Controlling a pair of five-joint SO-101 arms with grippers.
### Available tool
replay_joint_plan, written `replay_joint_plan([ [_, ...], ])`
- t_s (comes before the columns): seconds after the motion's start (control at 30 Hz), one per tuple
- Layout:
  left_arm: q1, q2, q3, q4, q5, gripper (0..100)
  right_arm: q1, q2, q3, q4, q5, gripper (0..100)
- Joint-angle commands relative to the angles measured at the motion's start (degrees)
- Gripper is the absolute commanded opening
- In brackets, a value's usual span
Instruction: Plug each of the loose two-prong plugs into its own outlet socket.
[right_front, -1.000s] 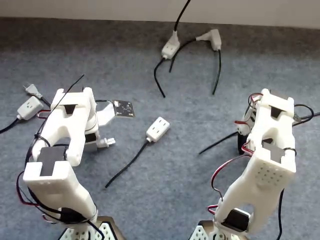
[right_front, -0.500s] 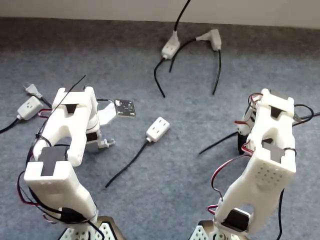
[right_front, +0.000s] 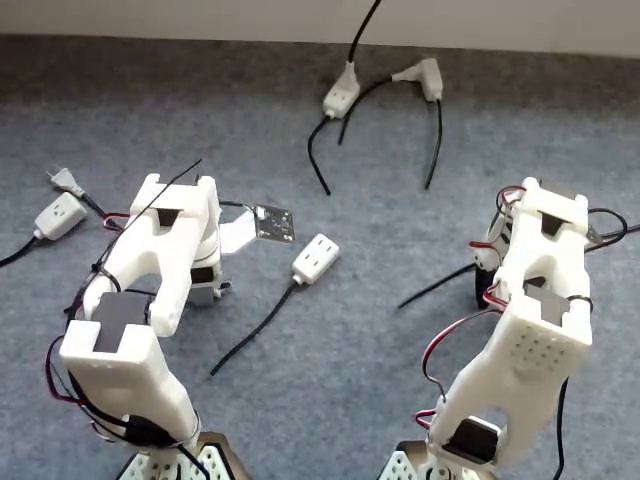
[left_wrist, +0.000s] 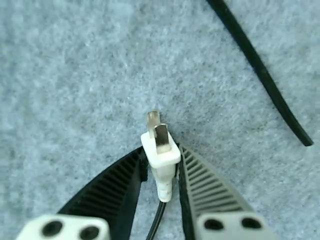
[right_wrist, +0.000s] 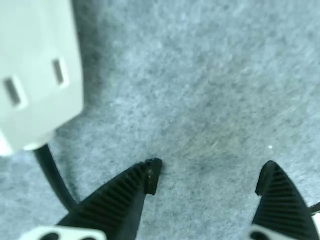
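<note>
Left gripper (left_wrist: 160, 159) is part open around a small white two-prong plug (left_wrist: 161, 149), prongs sticking out over the grey carpet (left_wrist: 75, 60), with a black cord (left_wrist: 260, 70) off to one side and no socket close by. Right wrist view: the right gripper (right_wrist: 209, 177) is spread wide with nothing in it, just beside a white plastic outlet block (right_wrist: 37, 75) with two slots. From the high view, a white outlet socket (right_front: 315, 258) on a black lead sits bare near the left arm (right_front: 165, 250). A second white socket (right_front: 58, 215) and a loose plug (right_front: 66, 180) lie apart at the far left, but two plugs are already in sockets at the top, so I'd say part of the job's done.
</note>
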Motion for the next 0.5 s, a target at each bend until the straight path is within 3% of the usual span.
replay_joint_plan([
  [0.0,0.92,-0.22,-1.27,-0.53,0.09,11,-1.36,0.31,0.4,-2.24,-0.18,33.6],
  [0.47,-2.86,-0.22,-1.19,-0.26,0.0,11,-1.36,0.31,0.4,-2.24,-0.18,33.6],
])
